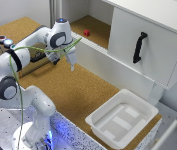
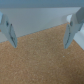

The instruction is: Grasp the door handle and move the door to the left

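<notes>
**Arm hangs over the cork table, door handle untouched**

The gripper (image 1: 72, 64) hangs above the middle of the cork-topped table (image 1: 70, 92), pointing down, well apart from the cabinet. In the wrist view its two fingers (image 2: 7, 30) stand spread with nothing but bare cork between them (released, holding nothing), and a pale wall runs along the table's far edge beyond them.

The door (image 1: 140, 45) is a flat white panel standing upright along the far edge of the table, toward the exterior view's right. The door handle (image 1: 139, 47) is a slim black vertical bar fixed near the middle of that panel, slightly curved, its bent ends meeting the white surface. No part of the arm touches it.

To the door's side on the exterior view's left, the cabinet is open, and a small red block (image 1: 86, 33) sits on the cork floor inside. A low white plastic tray (image 1: 122, 119) rests at the table's near corner on the exterior view's right, below the door.
</notes>
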Controlling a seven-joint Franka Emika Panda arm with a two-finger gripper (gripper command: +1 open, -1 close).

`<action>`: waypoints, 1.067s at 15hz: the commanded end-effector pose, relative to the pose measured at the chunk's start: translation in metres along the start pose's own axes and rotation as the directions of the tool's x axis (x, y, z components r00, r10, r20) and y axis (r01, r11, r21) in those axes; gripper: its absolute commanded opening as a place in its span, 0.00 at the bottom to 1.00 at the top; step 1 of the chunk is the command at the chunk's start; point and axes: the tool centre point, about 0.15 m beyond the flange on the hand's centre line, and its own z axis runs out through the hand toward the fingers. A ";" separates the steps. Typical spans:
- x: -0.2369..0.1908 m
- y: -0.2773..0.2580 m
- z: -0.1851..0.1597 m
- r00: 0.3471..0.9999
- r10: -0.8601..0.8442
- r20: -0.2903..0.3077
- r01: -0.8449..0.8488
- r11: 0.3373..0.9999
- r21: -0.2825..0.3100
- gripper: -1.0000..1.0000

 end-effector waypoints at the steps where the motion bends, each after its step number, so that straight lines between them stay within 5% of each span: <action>1: 0.026 0.073 0.001 1.000 -0.014 0.020 0.013 0.998 0.055 1.00; 11: 0.127 0.188 0.007 0.991 -0.132 -0.038 0.136 0.983 0.126 1.00; 15: 0.175 0.198 -0.006 0.995 -0.095 0.003 0.092 0.976 0.196 1.00; 16: 0.184 0.199 -0.008 0.995 -0.098 0.010 0.095 0.980 0.173 1.00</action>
